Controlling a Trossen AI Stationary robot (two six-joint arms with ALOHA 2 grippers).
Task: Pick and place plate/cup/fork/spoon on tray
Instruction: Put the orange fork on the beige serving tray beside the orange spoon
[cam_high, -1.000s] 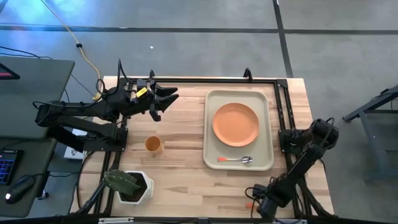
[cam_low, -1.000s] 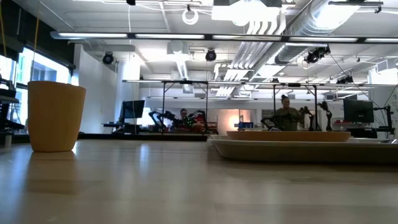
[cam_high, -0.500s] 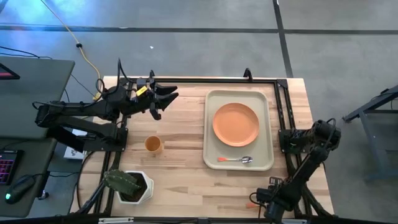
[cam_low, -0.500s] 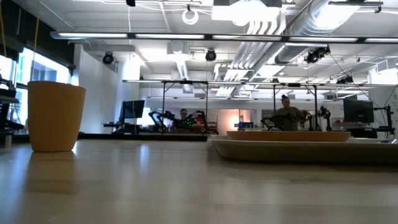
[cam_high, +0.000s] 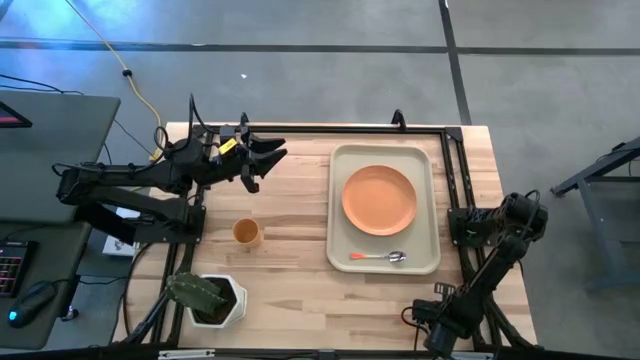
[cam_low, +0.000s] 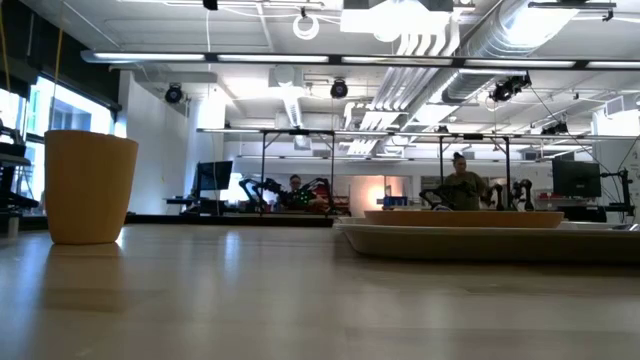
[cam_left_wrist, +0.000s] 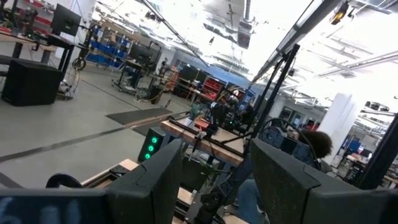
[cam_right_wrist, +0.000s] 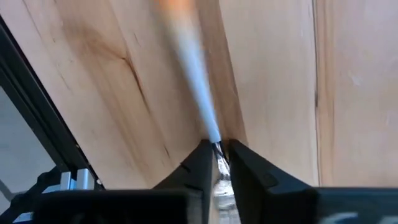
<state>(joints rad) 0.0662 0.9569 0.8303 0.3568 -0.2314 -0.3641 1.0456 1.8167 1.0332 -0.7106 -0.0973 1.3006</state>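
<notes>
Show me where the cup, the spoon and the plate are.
cup (cam_high: 247, 233): high view, its open top.
spoon (cam_high: 378, 257): high view, middle of its length.
plate (cam_high: 379, 199): high view, centre of its face.

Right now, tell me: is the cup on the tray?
No: the cup stands on bare wood, left of the tray and apart from it.

The orange plate (cam_high: 379, 199) lies flat in the cream tray (cam_high: 384, 261), the spoon (cam_high: 378, 257) at its 6 o'clock; the cup (cam_high: 246, 233) stands upright well toward 9 o'clock.
</notes>
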